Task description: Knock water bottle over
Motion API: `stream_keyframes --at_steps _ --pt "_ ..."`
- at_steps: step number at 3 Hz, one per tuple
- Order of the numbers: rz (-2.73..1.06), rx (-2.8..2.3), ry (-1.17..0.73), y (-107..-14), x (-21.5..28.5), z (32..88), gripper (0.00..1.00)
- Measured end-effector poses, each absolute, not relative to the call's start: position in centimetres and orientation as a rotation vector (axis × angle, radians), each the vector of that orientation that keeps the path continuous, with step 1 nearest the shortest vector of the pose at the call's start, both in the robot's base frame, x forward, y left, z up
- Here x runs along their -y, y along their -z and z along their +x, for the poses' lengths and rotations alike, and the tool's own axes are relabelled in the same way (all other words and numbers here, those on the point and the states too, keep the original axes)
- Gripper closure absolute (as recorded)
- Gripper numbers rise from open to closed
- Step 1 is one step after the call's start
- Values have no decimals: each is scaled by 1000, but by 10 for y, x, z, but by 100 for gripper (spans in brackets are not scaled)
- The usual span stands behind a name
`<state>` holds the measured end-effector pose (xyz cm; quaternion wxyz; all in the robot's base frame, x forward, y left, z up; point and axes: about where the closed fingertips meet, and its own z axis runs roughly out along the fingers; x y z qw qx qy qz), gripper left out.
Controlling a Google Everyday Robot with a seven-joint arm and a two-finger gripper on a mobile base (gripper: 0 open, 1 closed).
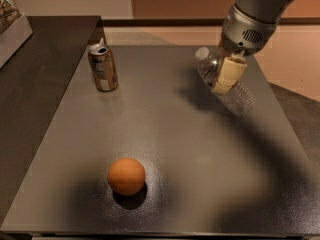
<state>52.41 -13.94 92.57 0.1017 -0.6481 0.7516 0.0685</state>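
The water bottle (239, 97) is a clear ribbed plastic bottle with a white cap. It stands at the table's back right, tilted strongly, with its cap leaning toward the upper left and its base low on the right. My gripper (228, 74) reaches down from the upper right on a grey arm. Its cream-coloured tip lies against the middle of the bottle, on the side facing the camera.
A gold-brown soda can (103, 67) stands upright at the back left of the grey table (190, 174). An orange (126, 176) lies near the front, left of centre. A darker counter (35, 74) adjoins the table's left side.
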Motion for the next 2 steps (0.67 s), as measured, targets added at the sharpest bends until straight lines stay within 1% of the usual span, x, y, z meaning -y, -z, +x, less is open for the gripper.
stream_keyframes --at_steps 2 --pt "-2135 -2153 -140 -904 103 518 36"
